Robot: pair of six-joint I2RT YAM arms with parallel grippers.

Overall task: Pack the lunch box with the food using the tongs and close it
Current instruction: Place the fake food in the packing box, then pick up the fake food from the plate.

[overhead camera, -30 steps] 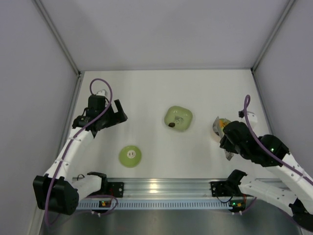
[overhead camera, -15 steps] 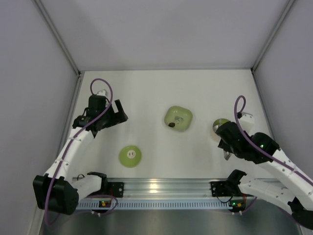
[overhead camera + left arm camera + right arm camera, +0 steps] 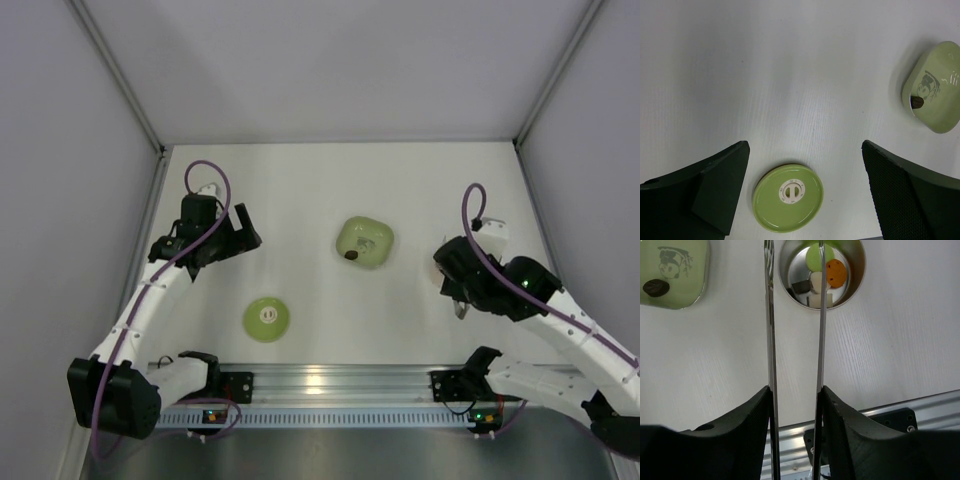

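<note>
The lunch box [image 3: 821,271], a round steel-lined tub, shows at the top of the right wrist view with orange [image 3: 836,271], whitish [image 3: 815,282] and dark chunks of food inside. My right gripper [image 3: 795,390] is shut on the tongs [image 3: 770,330], whose two slim arms stand apart with nothing between them. One tip is over the tub, the other just outside its left rim. In the top view my right arm hides the tub. The round green lid [image 3: 266,320] lies flat below my open left gripper [image 3: 804,145], also seen as the lid [image 3: 788,197].
A light-green rounded-square dish [image 3: 364,242] sits mid-table with one dark brown chunk [image 3: 351,255] on it; the same dish [image 3: 672,270] is left of the tub. The aluminium rail [image 3: 330,385] runs along the near edge. Grey walls enclose three sides.
My right arm has swung left and turned, and it now covers the lunch box in the top view. The left arm and the lid have not moved.
</note>
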